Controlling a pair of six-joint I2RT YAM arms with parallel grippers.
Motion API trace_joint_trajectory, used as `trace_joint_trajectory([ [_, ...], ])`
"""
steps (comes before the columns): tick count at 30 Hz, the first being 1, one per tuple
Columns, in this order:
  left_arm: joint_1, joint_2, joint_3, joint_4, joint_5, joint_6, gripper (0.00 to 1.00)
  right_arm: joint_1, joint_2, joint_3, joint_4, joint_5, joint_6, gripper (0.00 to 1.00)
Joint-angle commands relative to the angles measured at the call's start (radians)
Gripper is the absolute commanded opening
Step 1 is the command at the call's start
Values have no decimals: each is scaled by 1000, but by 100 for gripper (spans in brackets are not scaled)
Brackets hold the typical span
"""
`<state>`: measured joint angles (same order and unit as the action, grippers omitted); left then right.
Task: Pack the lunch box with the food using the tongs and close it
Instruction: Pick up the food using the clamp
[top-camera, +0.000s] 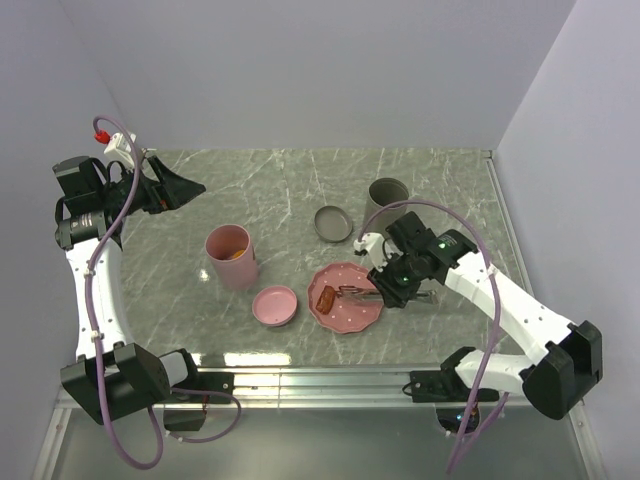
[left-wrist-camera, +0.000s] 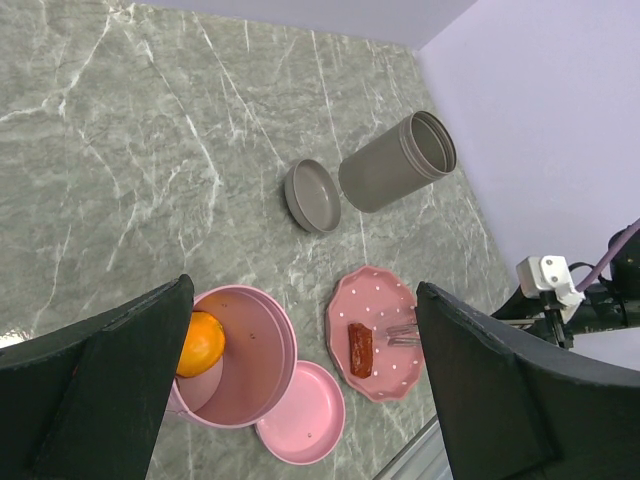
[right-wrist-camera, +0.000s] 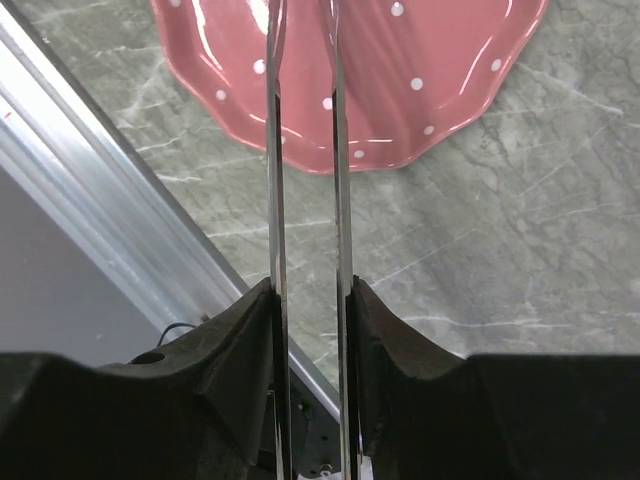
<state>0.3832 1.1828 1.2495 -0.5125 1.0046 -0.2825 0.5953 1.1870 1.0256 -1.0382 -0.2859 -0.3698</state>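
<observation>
**Q:** Top view: where do the arms and the task's things lie?

**A:** The left gripper (top-camera: 185, 190) hangs above the far left of the grey marbled table (top-camera: 300, 180), well apart from everything else. The right gripper (top-camera: 388, 287) holds the long slim grey metal tongs (top-camera: 358, 291), whose tips reach over the pink scalloped white-dotted plate (top-camera: 350, 318). A reddish-brown sausage piece (top-camera: 326, 297) lies on that plate, just beside the tips. The tall pink round lunch box (top-camera: 233, 262) stands open to the left of the plate, and its shallow pink lid (top-camera: 275, 306) lies between the two. A grey round lid (top-camera: 333, 223) and a grey cylindrical container (top-camera: 386, 199) sit behind the plate.

**Q:** Left wrist view?

**A:** The left gripper's two black fingers (left-wrist-camera: 110, 390) stand wide apart with nothing between them. Below them, an orange round fruit (left-wrist-camera: 200, 342) rests inside the lunch box. The tongs' tips lie over the plate beside the sausage piece. Whether they touch it cannot be told.

**Q:** Right wrist view?

**A:** The right gripper's black pads (right-wrist-camera: 240, 345) press on the outer sides of the tongs' two thin arms. The arms run close together and parallel toward the plate. The tips are out of frame.
</observation>
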Motion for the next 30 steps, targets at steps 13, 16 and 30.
trace_joint_trajectory([
  [13, 3, -18, 7, 25, 12, 11, 99, 29, 131, 63, 127, 67, 42, 39],
  [16, 3, -15, -1, 28, 14, 6, 99, 37, 154, 99, 136, 56, 45, 39],
  [30, 3, -6, 10, 19, 12, 17, 99, 70, 206, 188, 145, 59, 89, 39],
])
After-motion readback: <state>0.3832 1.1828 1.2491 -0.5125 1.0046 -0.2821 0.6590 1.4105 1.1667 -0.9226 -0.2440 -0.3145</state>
